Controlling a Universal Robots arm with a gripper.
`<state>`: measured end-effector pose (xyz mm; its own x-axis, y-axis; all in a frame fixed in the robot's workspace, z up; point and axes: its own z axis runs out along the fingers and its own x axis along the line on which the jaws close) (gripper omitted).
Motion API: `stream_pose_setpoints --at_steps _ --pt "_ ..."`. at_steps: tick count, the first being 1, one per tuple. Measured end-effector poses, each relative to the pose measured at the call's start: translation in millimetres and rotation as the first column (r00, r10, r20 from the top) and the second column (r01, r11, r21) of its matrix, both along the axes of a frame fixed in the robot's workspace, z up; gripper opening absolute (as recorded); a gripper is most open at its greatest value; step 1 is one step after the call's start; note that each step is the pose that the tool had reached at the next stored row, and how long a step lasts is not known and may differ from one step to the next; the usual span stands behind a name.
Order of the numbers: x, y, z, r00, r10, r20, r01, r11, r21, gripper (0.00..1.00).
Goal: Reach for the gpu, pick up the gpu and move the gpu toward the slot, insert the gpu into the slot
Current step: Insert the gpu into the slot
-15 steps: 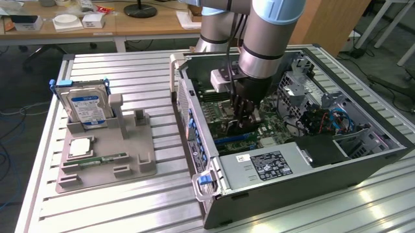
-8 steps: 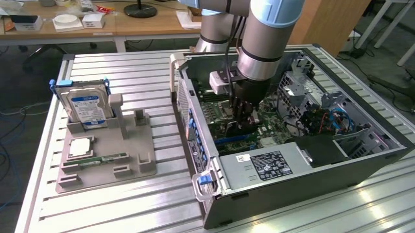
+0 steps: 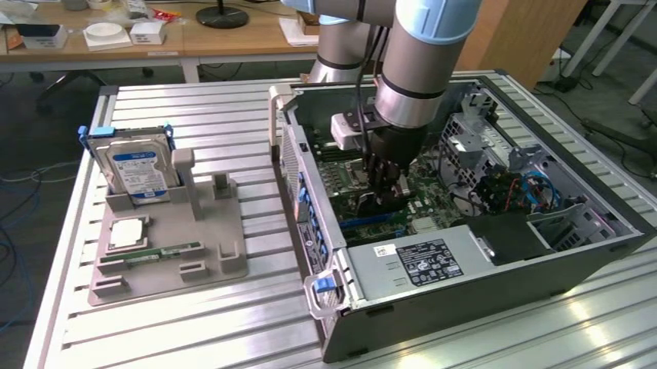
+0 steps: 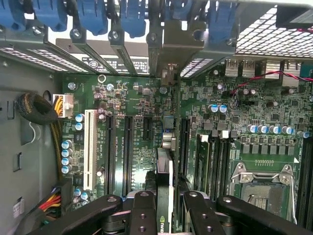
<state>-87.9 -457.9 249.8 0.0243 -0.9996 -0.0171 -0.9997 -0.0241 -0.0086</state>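
Observation:
My gripper (image 3: 383, 187) reaches down into the open computer case (image 3: 493, 269), over the green motherboard (image 3: 344, 165). In the wrist view the gripper (image 4: 164, 198) is shut on the gpu (image 4: 163, 171). The card shows edge-on as a thin dark strip, with one black finger (image 4: 142, 208) on each side. Its silver end bracket (image 4: 168, 54) runs up to the case's rear slot openings. The card stands in line with the long black expansion slots (image 4: 128, 147). The slot right under it is hidden, and I cannot tell whether the card is seated.
Outside the case, a grey fixture (image 3: 169, 246) holds a silver hard drive with a blue label (image 3: 138, 169), a memory stick (image 3: 154, 252) and a chip (image 3: 125, 232). Inside are the CPU socket (image 4: 261, 188), blue bracket clips (image 4: 132, 14), cable bundles (image 4: 41, 110) and a power supply (image 3: 426, 261).

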Motion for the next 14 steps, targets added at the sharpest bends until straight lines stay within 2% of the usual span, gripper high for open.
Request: stream_pose_setpoints --at_steps 14 --pt "-0.4 -0.2 -2.7 1.0 -0.001 0.0001 0.001 1.0 0.0002 0.26"
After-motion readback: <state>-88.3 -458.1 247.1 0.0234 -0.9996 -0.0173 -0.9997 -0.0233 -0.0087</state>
